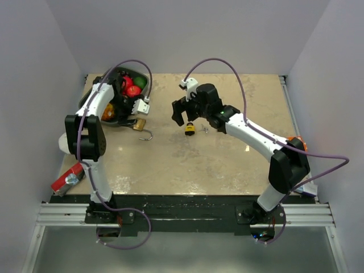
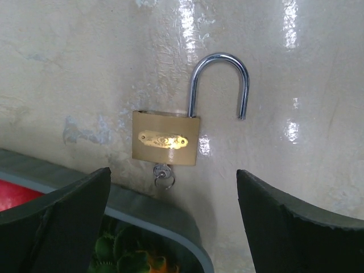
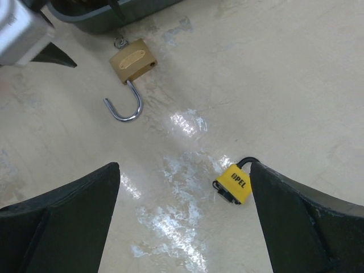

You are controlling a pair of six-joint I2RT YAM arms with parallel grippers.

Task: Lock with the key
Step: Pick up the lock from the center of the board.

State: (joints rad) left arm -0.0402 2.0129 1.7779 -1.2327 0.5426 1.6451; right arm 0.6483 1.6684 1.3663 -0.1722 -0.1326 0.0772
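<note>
A brass padlock (image 2: pixel 166 138) lies flat on the table with its steel shackle (image 2: pixel 219 79) swung open. A small key (image 2: pixel 163 172) sits in its keyhole. It also shows in the top view (image 1: pixel 140 124) and the right wrist view (image 3: pixel 134 61). My left gripper (image 2: pixel 173 227) is open, just short of the key, above the edge of a dark bowl (image 2: pixel 153 213). My right gripper (image 3: pixel 185 227) is open and empty over the table's middle, right of the padlock. A yellow OPEL padlock (image 3: pixel 234 183) lies by its right finger.
The dark bowl (image 1: pixel 145 85) with toy fruit stands at the back left, under my left arm. A red packet (image 1: pixel 67 177) lies at the table's left front edge. The yellow padlock also shows in the top view (image 1: pixel 190 128).
</note>
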